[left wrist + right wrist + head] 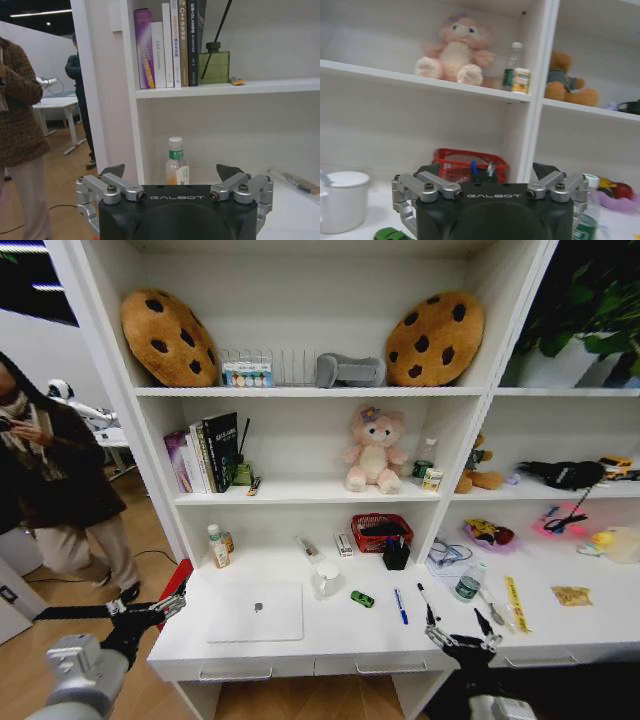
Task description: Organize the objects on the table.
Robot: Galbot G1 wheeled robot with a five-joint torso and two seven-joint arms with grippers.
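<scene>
Laptop (256, 611), car (362, 598), pens (400, 606) on table (330, 635) | shelves behind | left gripper (172, 605), right gripper (460, 627) released, empty | car half hidden behind right gripper at wrist

We hold our left gripper (168, 608) low at our left with jaws spread wide and empty; our right gripper (460, 632) likewise, low at our right.
</scene>
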